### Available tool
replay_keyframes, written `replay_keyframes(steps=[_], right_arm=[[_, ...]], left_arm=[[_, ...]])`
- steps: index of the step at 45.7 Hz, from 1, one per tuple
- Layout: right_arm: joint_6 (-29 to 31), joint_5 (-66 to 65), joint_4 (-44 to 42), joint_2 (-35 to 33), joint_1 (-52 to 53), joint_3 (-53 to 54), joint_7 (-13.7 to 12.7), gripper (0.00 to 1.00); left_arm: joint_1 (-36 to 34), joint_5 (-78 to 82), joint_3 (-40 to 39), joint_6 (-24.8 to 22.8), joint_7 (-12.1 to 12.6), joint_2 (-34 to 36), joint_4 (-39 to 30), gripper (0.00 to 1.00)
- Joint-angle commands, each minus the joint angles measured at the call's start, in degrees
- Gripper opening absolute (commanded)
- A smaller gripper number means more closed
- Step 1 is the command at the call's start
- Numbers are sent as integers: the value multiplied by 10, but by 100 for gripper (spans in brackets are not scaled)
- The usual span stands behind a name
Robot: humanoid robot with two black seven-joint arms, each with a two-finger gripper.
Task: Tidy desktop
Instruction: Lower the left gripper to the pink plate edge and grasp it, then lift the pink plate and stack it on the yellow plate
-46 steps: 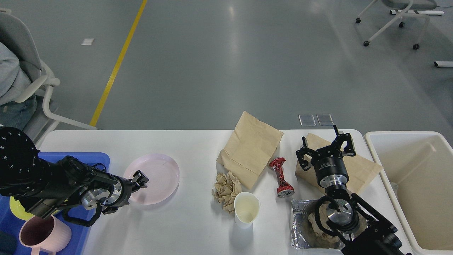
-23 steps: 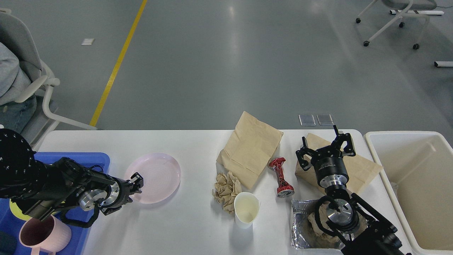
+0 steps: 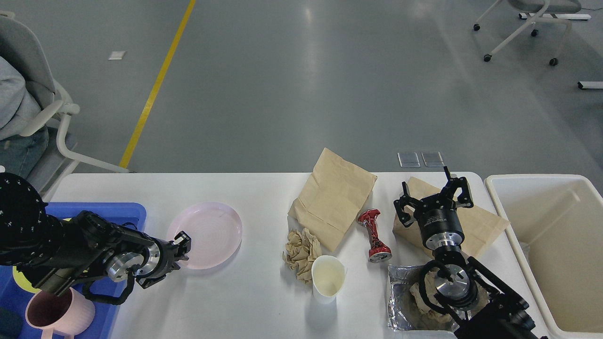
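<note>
The white desktop (image 3: 254, 188) carries a pink plate (image 3: 209, 230), a flat brown paper bag (image 3: 334, 197), a crumpled brown paper wad (image 3: 300, 252), a white cup (image 3: 327, 278) and a crushed red can (image 3: 374, 235). A second paper bag (image 3: 480, 223) lies at the right. A foil wrapper (image 3: 400, 301) holds crumpled paper. My left gripper (image 3: 181, 246) sits at the plate's near-left rim, its dark fingers too close together to read. My right gripper (image 3: 432, 192) hovers open over the second paper bag, nothing between its fingers.
A blue tray (image 3: 125, 212) at the left edge holds a pink mug (image 3: 56, 313) and a yellow dish (image 3: 19, 278). A cream bin (image 3: 518, 249) stands beside the table's right end. Office chairs stand on the grey floor beyond.
My left gripper has barely moved at the plate's near-left rim, but its fingers have drawn closer together. The plate shifted slightly right. The right arm has not moved.
</note>
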Motion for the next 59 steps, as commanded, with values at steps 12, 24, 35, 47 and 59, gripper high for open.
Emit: replay_keyframes(steps=[12,24,35,47,59], right_arm=[[1,0,0,0,0,0,0,100],[0,0,0,0,0,0,0,100],[0,0,0,0,0,0,0,100],[0,0,0,0,0,0,0,100],[0,0,0,0,1,0,-1,100]], left_arm=[[1,-21,1,-14,0,0,0,18],[1,-32,1,-62,0,2,0,0],[-9,-32,10,-85,1,12,-12,0],[-180,-25,122,-184,-5,70,-124,0],[-474,99,261,-249,-8,83,-277,0]])
